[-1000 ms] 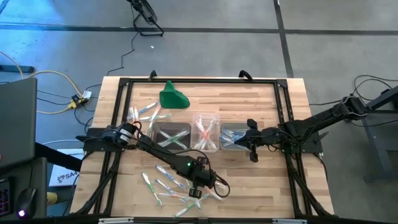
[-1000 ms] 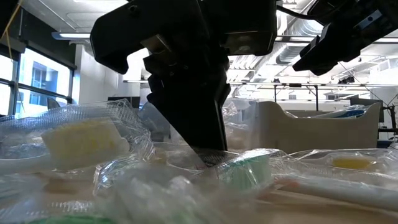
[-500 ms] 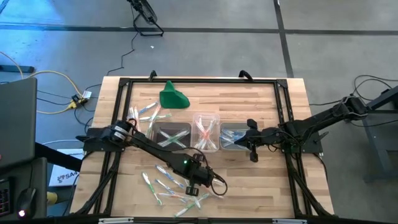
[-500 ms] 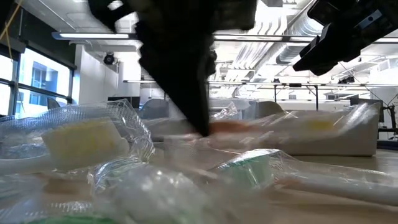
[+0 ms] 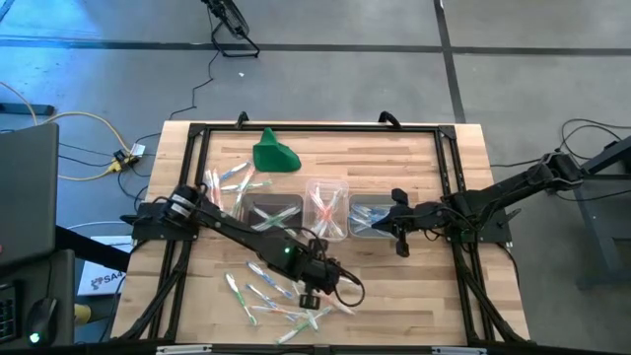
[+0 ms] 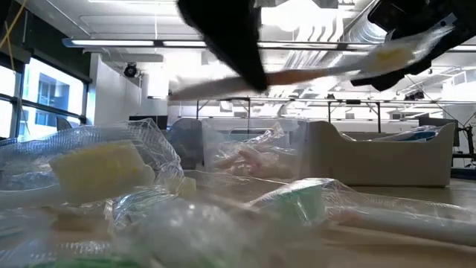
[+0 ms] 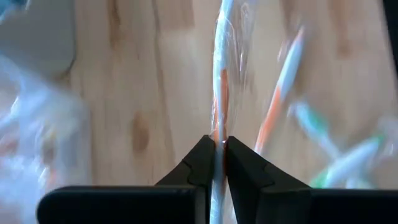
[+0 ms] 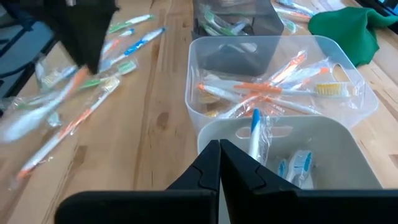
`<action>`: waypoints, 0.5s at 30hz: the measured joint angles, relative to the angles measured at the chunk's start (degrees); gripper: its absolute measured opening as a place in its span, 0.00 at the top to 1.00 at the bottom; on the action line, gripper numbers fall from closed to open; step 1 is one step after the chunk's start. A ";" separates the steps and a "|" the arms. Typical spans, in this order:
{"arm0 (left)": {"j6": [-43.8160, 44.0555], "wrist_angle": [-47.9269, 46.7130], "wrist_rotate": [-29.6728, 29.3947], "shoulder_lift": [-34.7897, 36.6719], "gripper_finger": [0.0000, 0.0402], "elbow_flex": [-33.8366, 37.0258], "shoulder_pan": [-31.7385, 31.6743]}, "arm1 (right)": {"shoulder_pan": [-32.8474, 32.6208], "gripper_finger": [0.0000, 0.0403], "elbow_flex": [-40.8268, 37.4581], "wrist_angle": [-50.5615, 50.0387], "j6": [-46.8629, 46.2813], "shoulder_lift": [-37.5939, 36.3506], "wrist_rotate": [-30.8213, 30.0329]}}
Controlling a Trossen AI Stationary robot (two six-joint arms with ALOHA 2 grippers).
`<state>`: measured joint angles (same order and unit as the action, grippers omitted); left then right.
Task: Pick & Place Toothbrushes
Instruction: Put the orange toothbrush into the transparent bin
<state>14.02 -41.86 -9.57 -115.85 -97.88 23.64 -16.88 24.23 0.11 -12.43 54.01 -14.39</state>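
The left tool is pinching an orange toothbrush in a clear wrapper. The brush sticks straight out past the two dark tips, w/ the table under it. Seen from above, this tool is over the near part of the table, right by the loose pile of toothbrushes. From the low view the held brush is up in the air, lying about flat, above the wrapped ones on the table.

More brushes lie on the wood by the far left corner, near a green cloth lump.

Three tubs sit in a row in the middle of the table. The left tub has green brushes in it. The middle tub has orange ones. The right tub has blue ones.

The right tool is pressed together w/ nothing in it. It hangs by the right tub's edge. From its own camera the two tips meet in a point, & the tub w/ a blue brush is just ahead, then the tub w/ orange brushes behind it.
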 joint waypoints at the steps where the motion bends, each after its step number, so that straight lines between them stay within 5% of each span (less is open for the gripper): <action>1: -0.04 -1.29 -0.04 0.15 0.93 -0.60 0.00 | 0.02 1.00 0.00 0.02 0.00 -0.02 0.00; 6: 1.01 -1.96 -1.05 0.80 0.93 -3.24 -0.02 | 0.01 1.00 0.00 -0.20 0.00 -0.02 0.00; 15: 12.47 -9.74 -12.50 2.24 0.93 -7.82 -1.06 | -0.01 1.00 0.00 -0.32 -0.23 -0.01 0.27</action>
<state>26.48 -51.60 -22.07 -113.61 -105.70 22.57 -16.88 24.23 -0.20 -12.65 54.01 -14.12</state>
